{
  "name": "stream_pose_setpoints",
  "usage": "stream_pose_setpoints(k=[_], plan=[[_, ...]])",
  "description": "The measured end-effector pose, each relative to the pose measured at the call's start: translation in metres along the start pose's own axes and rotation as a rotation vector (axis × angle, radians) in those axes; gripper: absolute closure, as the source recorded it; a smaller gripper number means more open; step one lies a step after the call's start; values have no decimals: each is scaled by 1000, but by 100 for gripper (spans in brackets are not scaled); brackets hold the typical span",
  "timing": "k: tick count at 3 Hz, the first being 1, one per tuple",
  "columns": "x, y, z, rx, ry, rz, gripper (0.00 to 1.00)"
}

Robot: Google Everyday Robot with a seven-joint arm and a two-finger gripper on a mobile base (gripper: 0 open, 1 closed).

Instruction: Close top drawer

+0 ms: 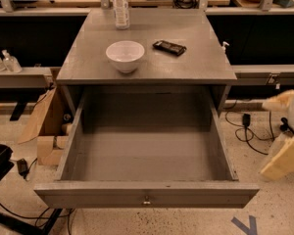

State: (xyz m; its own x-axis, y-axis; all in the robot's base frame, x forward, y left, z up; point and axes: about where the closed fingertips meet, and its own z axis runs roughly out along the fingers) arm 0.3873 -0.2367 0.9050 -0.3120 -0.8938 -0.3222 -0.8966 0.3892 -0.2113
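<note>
top drawer point(147, 155) fully out | claw point(287, 148) low at right, grip state: open | I'd press front beside knob point(146, 200), push straight far

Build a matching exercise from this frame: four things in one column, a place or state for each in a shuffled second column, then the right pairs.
Things
1. top drawer
2. white bowl
3. clear bottle
4. gripper

Places or states
A. standing at the back of the cabinet top, left of centre
B. pulled out towards the camera, open
C. low at the right edge of the view, apart from the drawer
D. upright near the cabinet top's front edge

Pairs: 1-B, 2-D, 3-A, 4-C
</note>
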Motion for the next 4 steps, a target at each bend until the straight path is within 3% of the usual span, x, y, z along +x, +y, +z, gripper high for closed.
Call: stream_pose_setpoints(k=[1,2,3,4], plan=[[40,32,46,-7,-59,90,41],[78,70,108,-55,-99,163,73],[82,83,129,-100,-79,149,95],[82,84,130,-101,-78,148,100]])
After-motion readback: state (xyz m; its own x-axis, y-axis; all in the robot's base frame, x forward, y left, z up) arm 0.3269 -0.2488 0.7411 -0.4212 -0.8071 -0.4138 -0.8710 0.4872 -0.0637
